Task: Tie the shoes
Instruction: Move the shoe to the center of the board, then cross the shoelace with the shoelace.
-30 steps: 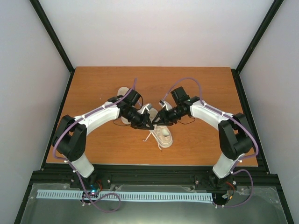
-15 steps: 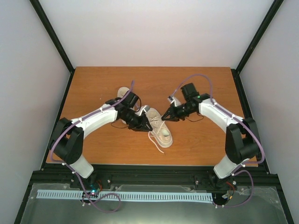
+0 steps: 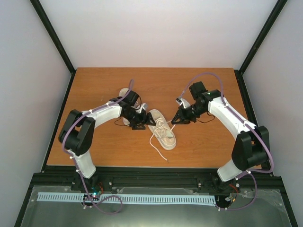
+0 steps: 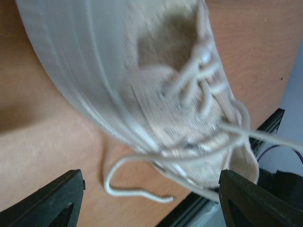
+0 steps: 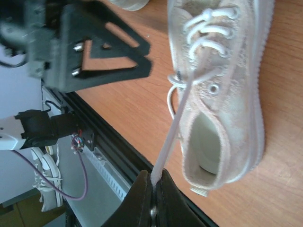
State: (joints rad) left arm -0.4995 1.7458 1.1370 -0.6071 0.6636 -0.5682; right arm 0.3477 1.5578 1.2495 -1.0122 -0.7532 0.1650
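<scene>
Top external view: one shoe [image 3: 164, 134] stands on its sole at the centre of the table [image 3: 94, 151], lying diagonally from upper left to lower right. A second shoe [image 3: 124, 93] lies to its upper left, mostly hidden behind the left arm. The left gripper [image 3: 149, 122] sits at the upper-left end of the first shoe. The right gripper [image 3: 175, 119] is just to the right of the same shoe. A taut lace [image 3: 169, 124] runs from the eyelets to the right gripper, and a loose lace [image 3: 155, 144] trails across the table toward the bottom of the frame. Left wrist view: the two fingers [image 4: 57, 201] stand wide apart at the lower corners and grip nothing. The shoe [image 4: 156, 94] fills the upper centre, with the loose lace [image 4: 120, 177] curled on the table below it. Right wrist view: the fingers [image 5: 142, 201] are pressed together at the bottom centre, clamping the taut lace [image 5: 177, 118], which rises straight to the eyelets. The shoe [image 5: 227, 104] occupies the right half, with the heel opening low and the laced part high. The left gripper [image 5: 106, 49] appears at upper left.
</scene>
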